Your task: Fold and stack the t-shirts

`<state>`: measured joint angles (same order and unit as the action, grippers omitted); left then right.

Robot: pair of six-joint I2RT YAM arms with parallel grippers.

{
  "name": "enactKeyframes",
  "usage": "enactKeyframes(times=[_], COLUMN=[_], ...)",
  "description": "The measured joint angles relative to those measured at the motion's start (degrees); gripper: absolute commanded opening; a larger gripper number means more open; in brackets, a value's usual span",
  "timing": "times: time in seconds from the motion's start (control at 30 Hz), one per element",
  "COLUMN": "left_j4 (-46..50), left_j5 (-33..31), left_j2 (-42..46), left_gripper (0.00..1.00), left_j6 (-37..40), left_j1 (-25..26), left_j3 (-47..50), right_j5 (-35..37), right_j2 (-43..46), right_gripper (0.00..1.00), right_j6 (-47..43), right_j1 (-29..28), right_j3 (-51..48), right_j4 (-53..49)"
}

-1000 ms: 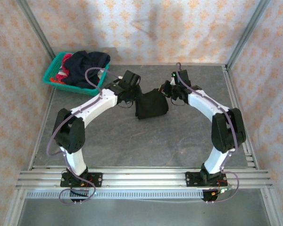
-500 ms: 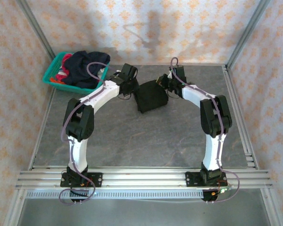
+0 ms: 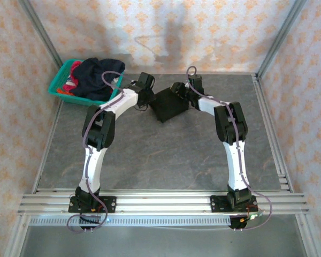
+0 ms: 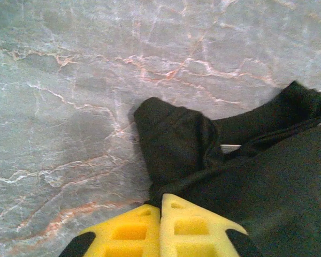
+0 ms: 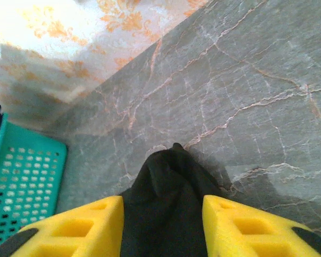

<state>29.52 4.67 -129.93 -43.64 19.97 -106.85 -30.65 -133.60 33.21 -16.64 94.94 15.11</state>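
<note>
A folded black t-shirt [image 3: 168,106] lies on the grey table toward the back middle. My left gripper [image 3: 148,98] is at its left edge; in the left wrist view its yellow jaws [image 4: 160,197] stand together, pinching a fold of the black t-shirt [image 4: 176,139], whose small white tag [image 4: 230,148] peeks out. My right gripper [image 3: 178,90] is at the shirt's far right corner, open, with the black t-shirt's [image 5: 166,171] bunched corner lying loose between the spread fingers [image 5: 161,201]. More t-shirts, a dark navy one [image 3: 99,75] and a red-pink one [image 3: 71,83], are heaped in the basket.
The teal plastic basket [image 3: 58,88] stands at the back left corner, and its mesh wall [image 5: 21,176] is left of the right gripper. Patterned walls and metal frame posts enclose the table. Bare grey surface [image 3: 166,155] stretches in front of the black shirt.
Both arms have stretched toward the back, moving the black t-shirt farther away and down onto the table. The right jaws have opened off the cloth.
</note>
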Motion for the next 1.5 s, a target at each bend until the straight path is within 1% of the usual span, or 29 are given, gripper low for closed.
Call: enactKeyframes(times=[0.07, 0.1, 0.13, 0.23, 0.27, 0.3, 0.47, 0.53, 0.63, 0.7, 0.77, 0.93, 1.0, 1.07, 1.17, 1.27, 1.33, 1.37, 1.5], left_j4=[0.5, 0.9, 0.9, 1.0, 1.1, 1.2, 1.6, 1.5, 0.5, -0.5, -1.1, -1.3, -1.3, -1.4, -1.5, -1.5, -1.5, -1.6, -1.9], left_j5=[-0.4, -0.6, -0.7, -0.9, -1.0, -1.1, -2.4, -2.4, -2.3, -2.1, -2.0, -1.6, -1.5, -1.4, -1.0, -0.9, -0.9, -0.9, -0.9], left_j2=[-0.3, -0.3, -0.3, 0.2, 0.5, 1.1, 7.6, 10.9, 15.1, 16.5, 17.0, 16.9, 16.9, 17.0, 17.6, 19.4, 21.3, 22.2, 26.2], left_gripper=[0.39, 0.52, 0.64, 0.91, 0.97, 1.00, 1.00, 1.00, 1.00, 1.00, 1.00, 0.99, 0.99, 0.99, 0.99, 0.99, 0.99, 0.99, 0.99], left_j6=[-0.3, -0.2, -0.3, -0.3, -0.4, -0.3, 0.5, 0.9, 1.6, 1.6, 1.6, 1.6, 1.6, 1.7, 2.0, 2.3, 2.7, 2.8, 2.8], left_j1=[0.0, 0.0, 0.0, 0.0, 0.0, 0.0, 0.0, 0.0, 0.0, 0.1, 0.3, 1.6, 2.3, 2.8, 3.6, 4.3, 4.9, 5.2, 7.3], left_j3=[0.0, 0.0, 0.0, 0.0, 0.1, 0.2, 2.1, 2.7, 4.4, 5.7, 7.1, 10.8, 11.7, 12.5, 14.0, 16.5, 18.2, 19.1, 22.3], right_j5=[0.0, 0.0, 0.1, 0.6, 0.7, 0.9, 2.0, 2.6, 3.8, 4.0, 4.0, 3.7, 3.6, 3.4, 3.2, 2.8, 2.8, 3.1, 5.8], right_j2=[0.7, 1.7, 3.2, 8.3, 10.0, 11.9, 19.5, 21.0, 20.9, 19.4, 16.5, 6.6, 4.3, 3.4, 4.5, 9.3, 13.7, 15.8, 26.3], right_gripper=[0.61, 0.63, 0.64, 0.65, 0.65, 0.65, 0.64, 0.61, 0.55, 0.52, 0.48, 0.37, 0.33, 0.31, 0.29, 0.29, 0.28, 0.30, 0.34], right_j6=[-0.5, -0.8, -1.1, -2.2, -2.6, -3.0, -5.5, -7.1, -9.9, -11.1, -12.0, -14.1, -14.5, -15.0, -15.5, -16.0, -15.6, -14.9, -9.4], right_j1=[0.0, 0.0, 0.0, 0.0, 0.0, 0.0, 0.0, -0.1, -0.6, -1.0, -1.4, -1.9, -1.9, -1.9, -2.3, -3.2, -4.4, -5.1, -8.8], right_j3=[-0.7, -1.9, -3.7, -8.7, -10.3, -11.8, -17.2, -17.8, -16.8, -14.5, -11.0, -0.3, 0.9, 0.3, -4.0, -11.3, -17.2, -20.1, -34.1], right_j4=[0.1, 0.3, 0.3, 0.3, 0.3, 0.5, 0.8, 0.3, -2.5, -4.8, -6.5, -12.2, -14.2, -16.0, -16.1, -15.1, -15.0, -14.7, -12.7])
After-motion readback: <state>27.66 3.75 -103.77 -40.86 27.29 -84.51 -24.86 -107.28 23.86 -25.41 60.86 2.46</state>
